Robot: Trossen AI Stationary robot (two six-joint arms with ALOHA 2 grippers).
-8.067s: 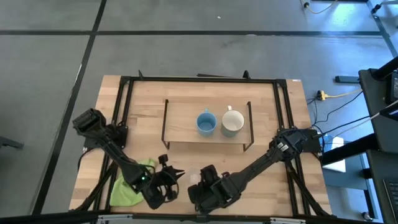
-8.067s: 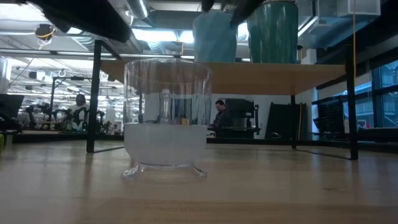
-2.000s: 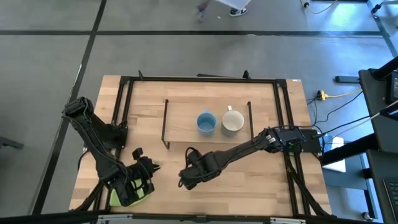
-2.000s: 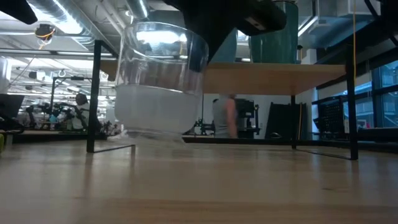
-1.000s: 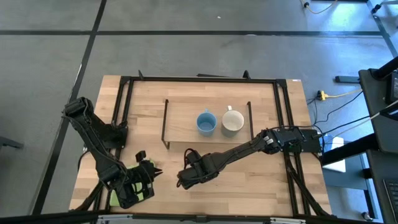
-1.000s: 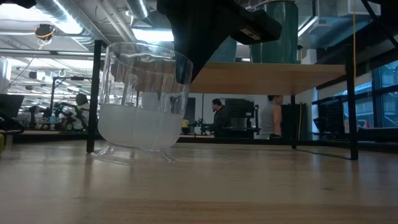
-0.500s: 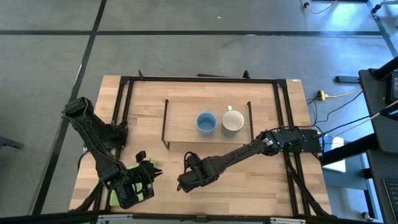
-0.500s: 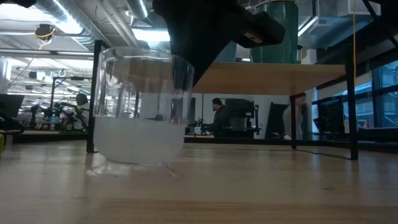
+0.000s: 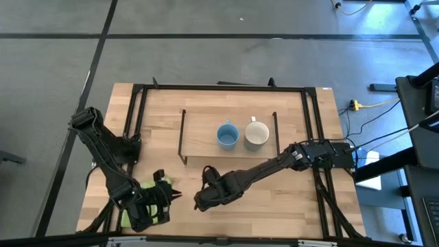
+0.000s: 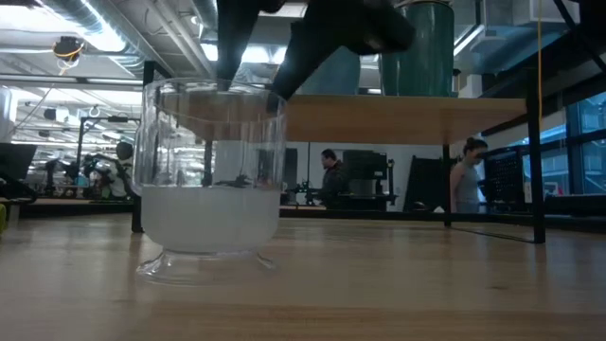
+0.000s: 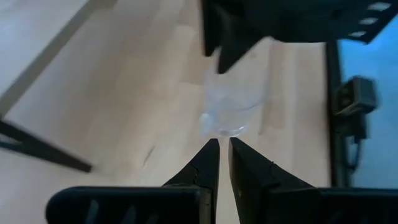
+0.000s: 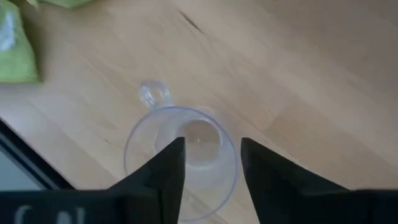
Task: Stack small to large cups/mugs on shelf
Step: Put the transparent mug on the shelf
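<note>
While the glass cup (image 10: 210, 180) is seen in the low view standing upright on the tabletop (image 10: 379, 284), in front of the shelf (image 9: 228, 137), the right gripper (image 12: 209, 165) is shown by its wrist camera spread open about the rim, one finger inside, apparently for a rim pinch. Farther off, the blue mug (image 9: 227, 135) and cream mug (image 9: 256, 134) are placed side by side on the board, while the left gripper (image 11: 224, 155) is held closed and empty over the green cloth (image 9: 145, 206), a detail caught only from above.

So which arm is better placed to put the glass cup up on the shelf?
The right. Its claw is open directly over the glass cup, fingers either side of the rim, nearer the shelf. The left claw is shut, back by the green cloth.
</note>
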